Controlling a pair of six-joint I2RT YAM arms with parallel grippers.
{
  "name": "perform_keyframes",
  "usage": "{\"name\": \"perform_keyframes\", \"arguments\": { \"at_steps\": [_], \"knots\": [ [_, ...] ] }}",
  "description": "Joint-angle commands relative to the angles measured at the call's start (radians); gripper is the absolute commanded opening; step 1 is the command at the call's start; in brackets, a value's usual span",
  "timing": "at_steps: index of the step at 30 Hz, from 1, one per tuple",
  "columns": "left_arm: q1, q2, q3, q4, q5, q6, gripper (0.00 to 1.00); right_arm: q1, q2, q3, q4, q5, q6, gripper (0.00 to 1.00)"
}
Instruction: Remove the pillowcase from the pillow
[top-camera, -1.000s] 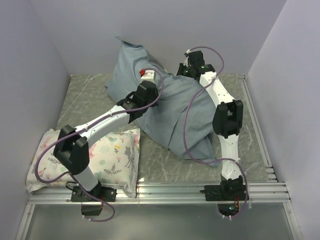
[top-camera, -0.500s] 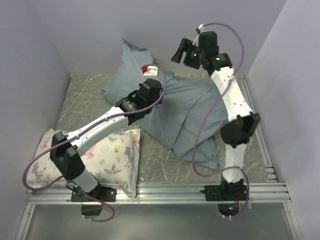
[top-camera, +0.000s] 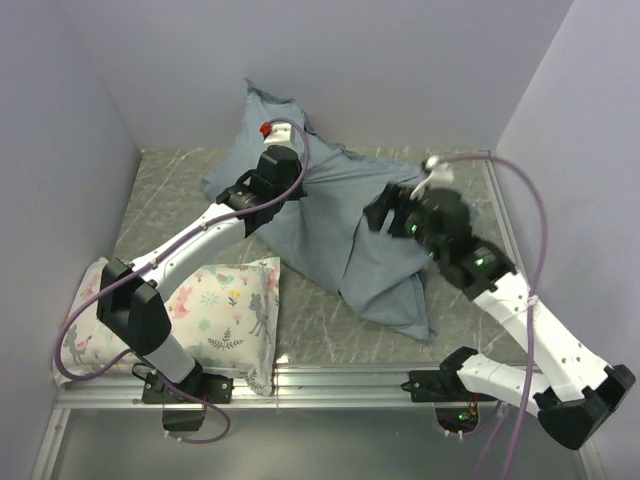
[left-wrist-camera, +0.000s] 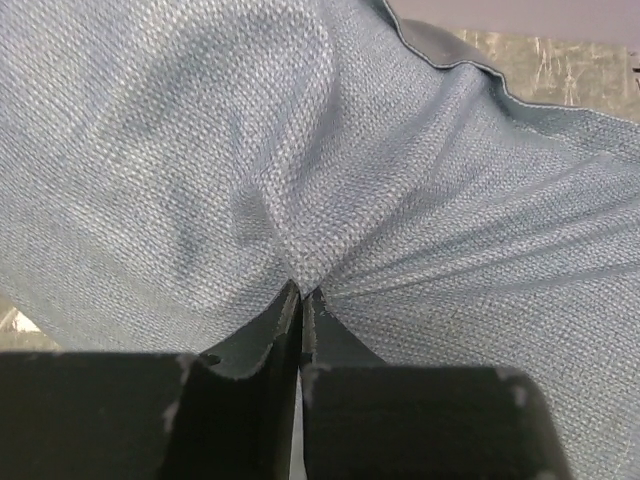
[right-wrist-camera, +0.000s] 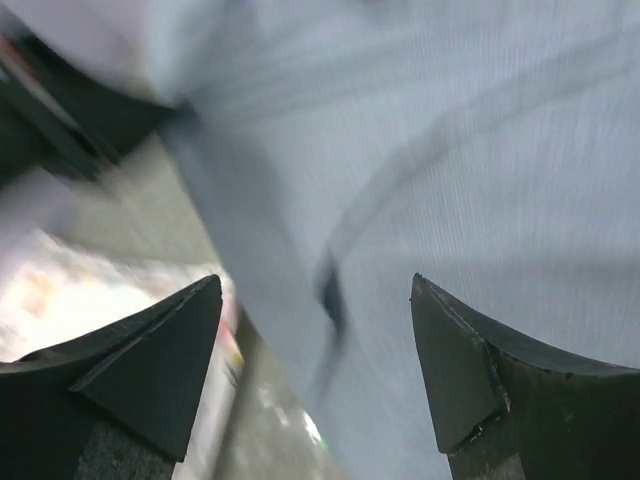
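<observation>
Two grippers are at the pillowcase (top-camera: 330, 215), a slate blue-grey heap spread from the centre of the table (top-camera: 160, 190) toward 12 o'clock. The left gripper (left-wrist-camera: 300, 292) is clamped on a bunched fold of the weave near 11 o'clock. The right gripper (right-wrist-camera: 315, 290) hovers over the cloth toward 3 o'clock, jaws spread wide, grasping nothing. A floral pillow (top-camera: 225, 310) lies at 7 o'clock.

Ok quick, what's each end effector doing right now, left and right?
Left end effector: closed, pinching a fold of the pillowcase.
Right end effector: open, holding nothing.
</observation>
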Motion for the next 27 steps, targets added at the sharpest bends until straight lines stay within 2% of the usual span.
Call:
{"name": "perform_keyframes", "arguments": {
  "at_steps": [1, 6, 8, 9, 10, 11, 13, 16, 23, 27],
  "knots": [
    [0.009, -0.058, -0.012, 0.030, 0.040, -0.016, 0.10, 0.107, -0.032, -0.203, 0.065, 0.162, 0.061, 0.83],
    [0.010, -0.050, 0.006, 0.016, 0.074, -0.027, 0.09, 0.150, 0.049, -0.231, 0.056, 0.264, 0.065, 0.83],
    [0.009, -0.059, -0.006, 0.018, 0.065, -0.027, 0.10, 0.150, 0.080, -0.237, 0.067, 0.274, 0.052, 0.75],
    [0.010, -0.064, -0.010, 0.016, 0.051, -0.025, 0.10, 0.150, 0.091, -0.228, 0.056, 0.278, 0.048, 0.70],
    [0.013, -0.070, -0.017, 0.015, 0.046, -0.025, 0.11, 0.150, 0.098, -0.226, 0.045, 0.303, 0.045, 0.49],
    [0.022, -0.073, -0.018, 0.007, 0.046, -0.025, 0.11, 0.149, 0.095, -0.223, 0.028, 0.313, 0.045, 0.37],
    [0.044, -0.085, -0.030, 0.007, 0.064, -0.030, 0.11, 0.144, 0.065, -0.236, 0.018, 0.338, 0.035, 0.20],
    [0.107, -0.108, -0.066, 0.025, 0.119, -0.045, 0.11, 0.109, 0.024, -0.256, -0.009, 0.346, 0.022, 0.10],
    [0.315, -0.142, -0.132, 0.042, 0.199, -0.096, 0.11, -0.045, -0.076, -0.325, -0.021, 0.258, 0.020, 0.02],
    [0.384, -0.154, -0.208, 0.125, 0.342, -0.133, 0.20, -0.114, -0.107, -0.369, 0.007, 0.208, 0.002, 0.02]
  ]
}}
